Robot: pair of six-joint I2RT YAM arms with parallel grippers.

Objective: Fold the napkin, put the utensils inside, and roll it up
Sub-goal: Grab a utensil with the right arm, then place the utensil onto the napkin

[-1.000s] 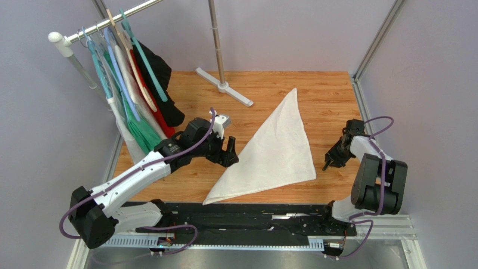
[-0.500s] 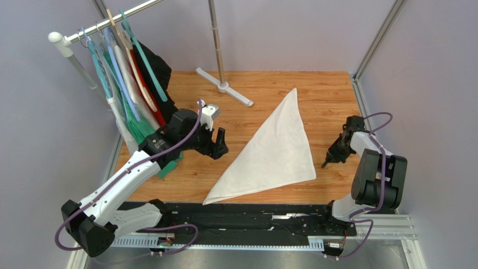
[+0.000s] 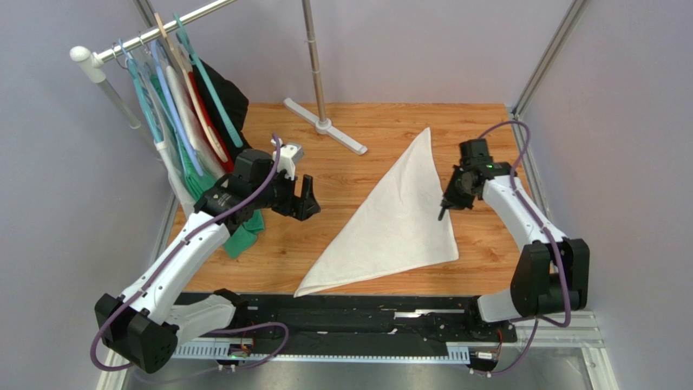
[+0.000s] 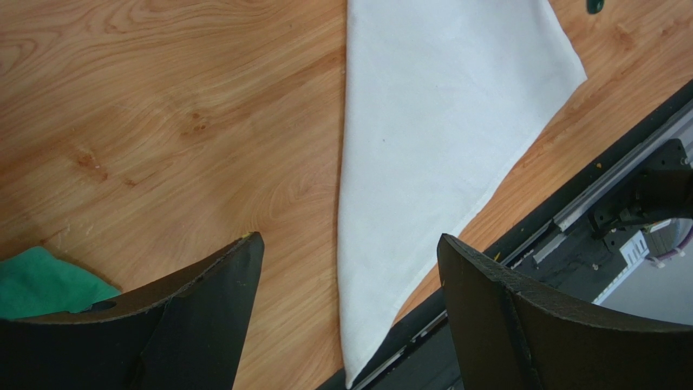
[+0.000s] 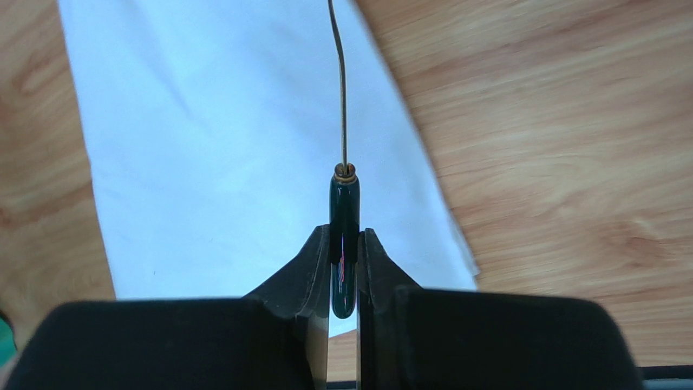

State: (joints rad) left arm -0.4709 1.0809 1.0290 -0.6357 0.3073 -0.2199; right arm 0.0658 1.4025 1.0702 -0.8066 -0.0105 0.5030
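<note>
Right gripper (image 5: pixel 345 268) clamps 1 utensil (image 5: pixel 344 203) (axis straight ahead) over the napkin (image 3: pixel 403 219), toward the desk's right edge; left gripper (image 4: pixel 348 244) gapes.

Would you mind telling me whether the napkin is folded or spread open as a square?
Folded: the napkin lies flat on the wooden table as a triangle, one long straight edge running diagonally.

napkin (image 3: pixel 403 215): white, folded into a triangle, flat on counter (image 3: pixel 366 130) | utensil (image 5: pixel 344 203): dark green handle, thin metal shaft, pinched between right fingers (image 5: pixel 313 264), above napkin's right edge
</note>
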